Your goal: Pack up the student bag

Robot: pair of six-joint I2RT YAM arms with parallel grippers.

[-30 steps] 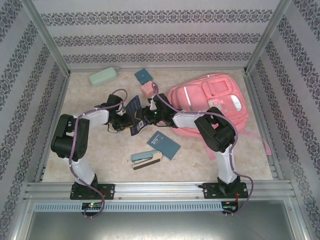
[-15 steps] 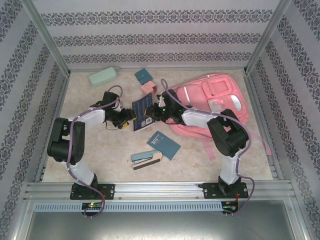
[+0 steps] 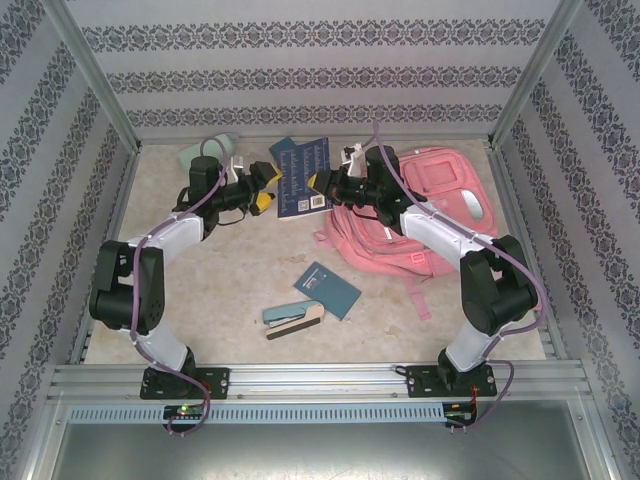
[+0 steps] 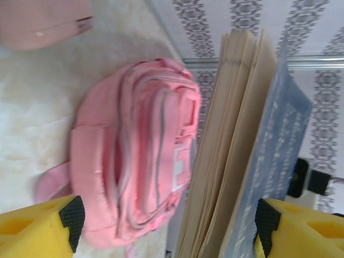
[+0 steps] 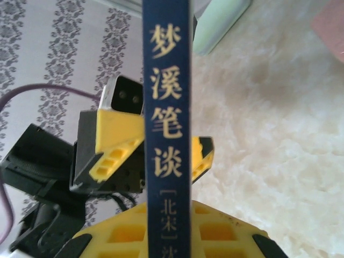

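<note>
While the right gripper [image 3: 330,184] was clamped on one edge of the dark blue book [image 3: 303,176], the book stood raised off the table [image 3: 200,280] between the two grippers, one cover facing the top camera. In the right wrist view the spine, lettered in pale Chinese characters, ran up from between the closed yellow fingers [image 5: 220,234]. The left gripper [image 3: 263,188] faced the right gripper across the book, at the opposite edge. Its jaws stood apart. In the left wrist view one yellow fingertip [image 4: 303,228] sat just beside the blue cover. The other fingertip [image 4: 37,228] was well clear of the page block.

The student bag [image 3: 430,215] lay flat on the table just beside the right gripper, on the side away from the left gripper. It extended under the right arm, and one strap trailed toward the arm bases.

A pale green case [image 3: 195,156] lay near the left gripper, on its side away from the right gripper, partly hidden by the left arm. A teal notebook [image 3: 328,290] and a stapler [image 3: 292,317] lay well apart from both grippers, toward the arm bases. A small pink box [image 4: 43,21] lay on the table beyond the left fingertips.
</note>
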